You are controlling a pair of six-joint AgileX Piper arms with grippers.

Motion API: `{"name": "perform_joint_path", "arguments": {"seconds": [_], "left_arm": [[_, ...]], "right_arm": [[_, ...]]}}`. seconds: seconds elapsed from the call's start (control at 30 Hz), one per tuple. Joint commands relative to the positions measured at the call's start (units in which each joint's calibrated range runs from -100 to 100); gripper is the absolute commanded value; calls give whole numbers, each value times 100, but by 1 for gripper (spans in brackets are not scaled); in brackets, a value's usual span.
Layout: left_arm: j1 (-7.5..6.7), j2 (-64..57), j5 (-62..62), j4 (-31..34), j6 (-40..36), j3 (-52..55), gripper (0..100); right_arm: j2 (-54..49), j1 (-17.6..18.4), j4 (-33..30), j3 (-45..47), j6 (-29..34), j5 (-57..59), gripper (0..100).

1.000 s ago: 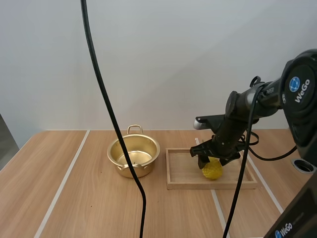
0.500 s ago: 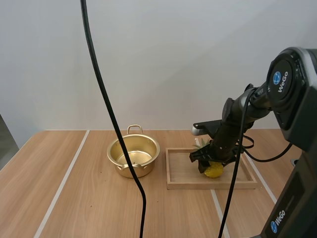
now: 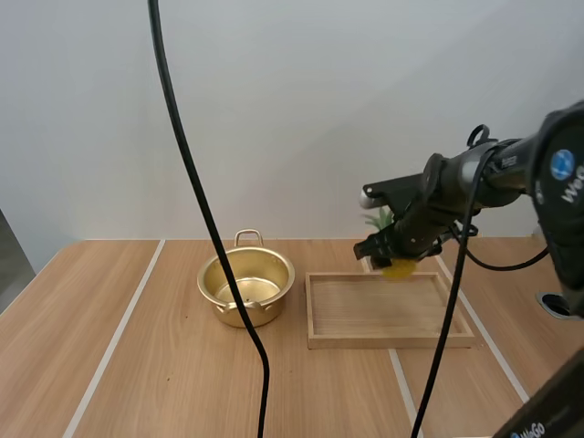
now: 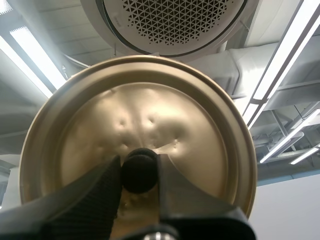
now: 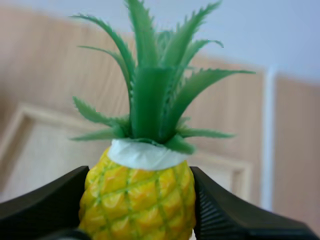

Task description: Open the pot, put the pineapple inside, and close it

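Right gripper (image 5: 141,202) clenched on the pineapple (image 5: 142,187), body wedged between the tips, apparently above the wooden tray (image 3: 388,342). Left wrist view adds: left gripper (image 4: 140,175) pinching the lid (image 4: 100,120) by its knob (image 4: 140,170); pot (image 3: 239,315) stands open.

Our gold pot (image 3: 245,286) stands open, lid (image 4: 150,125) pinched at its black knob (image 4: 139,172), yellow pineapple (image 3: 398,266) aloft to the pot's right.

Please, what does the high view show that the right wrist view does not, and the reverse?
The high view adds the open pot, lidless, standing left of the wooden tray. The right wrist view adds a white band under the green leaves and the ribbed fingers pressing the yellow body from both sides. Both show the right hand holding the pineapple above the tray.
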Motion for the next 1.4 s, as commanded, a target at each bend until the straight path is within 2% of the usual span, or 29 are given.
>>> {"name": "perform_joint_path", "arguments": {"seconds": [0.0,0.3,0.5,0.57,0.67,0.73,0.9,1.07,1.37], "left_arm": [[-17,-45,0,-67,8,-23,0],[-17,-45,0,-67,8,-23,0],[-17,-45,0,-67,8,-23,0],[-17,-45,0,-67,8,-23,0],[-17,-46,47,-67,8,-23,0],[-17,-46,84,-67,8,-23,0],[-17,-46,242,18,124,-23,0],[-17,-110,333,111,125,-23,0],[-17,-246,904,139,125,-23,0]], "right_arm": [[-747,-23,167,-32,-46,-738,0],[-2777,-23,578,-32,-46,-3006,0],[-3281,-23,609,-196,-46,-2513,0],[-3281,-23,803,-280,-46,-2386,0],[-3139,26,1196,-525,-55,-1859,0],[-2951,133,1485,-802,-337,-1204,0],[-2304,517,2678,-1662,-1828,1355,0],[-1358,810,3650,-1912,-2962,2689,0],[260,1132,3739,-1917,-3528,2884,0]]}}
